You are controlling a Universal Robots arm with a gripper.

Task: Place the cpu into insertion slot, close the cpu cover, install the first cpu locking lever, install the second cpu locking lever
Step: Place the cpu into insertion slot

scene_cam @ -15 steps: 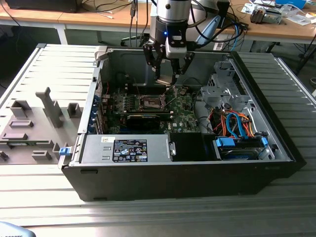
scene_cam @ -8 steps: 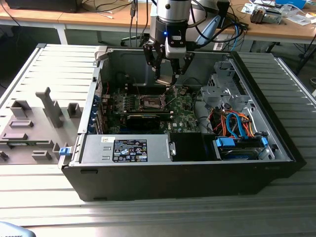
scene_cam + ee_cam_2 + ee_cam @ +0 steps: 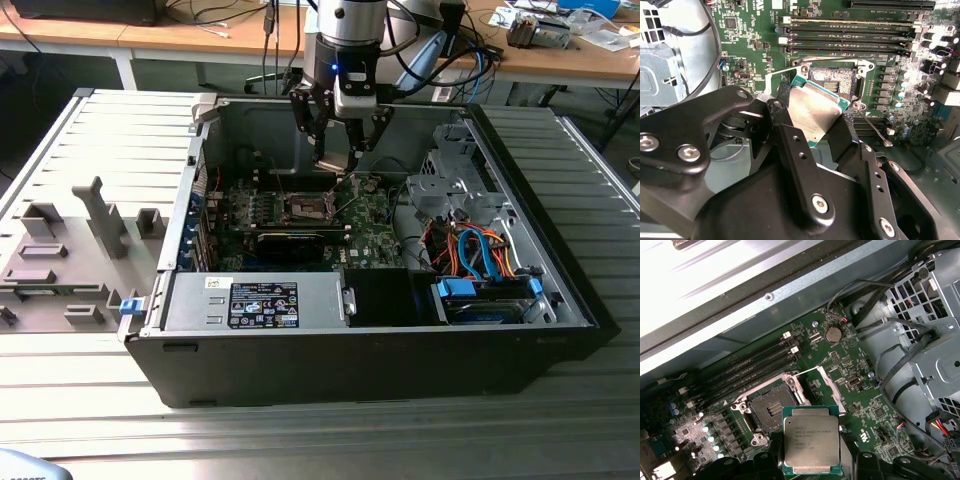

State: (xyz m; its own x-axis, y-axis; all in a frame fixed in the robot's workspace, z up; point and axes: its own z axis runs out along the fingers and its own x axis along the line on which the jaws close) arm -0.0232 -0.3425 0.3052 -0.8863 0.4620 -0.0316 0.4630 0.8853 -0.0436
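open PC case [image 3: 400, 370] | grey fixture blocks [image 3: 100, 215] beside it | blue cables [image 3: 488, 250] inside

Soft, even room light fills the exterior view. We read the ribbed table [image 3: 300, 440] at six o'clock as pale and bright, while the computer case [image 3: 350, 365] shades its own interior and its front wall is nearly black. A small blue lamp [image 3: 336, 68] glows on the arm at twelve o'clock. In the first wrist view the chassis wall [image 3: 715, 285] burns out to white. In the second wrist view we note glare on the board-edge components [image 3: 935, 40] and a dull sheen on the cpu [image 3: 815, 112].
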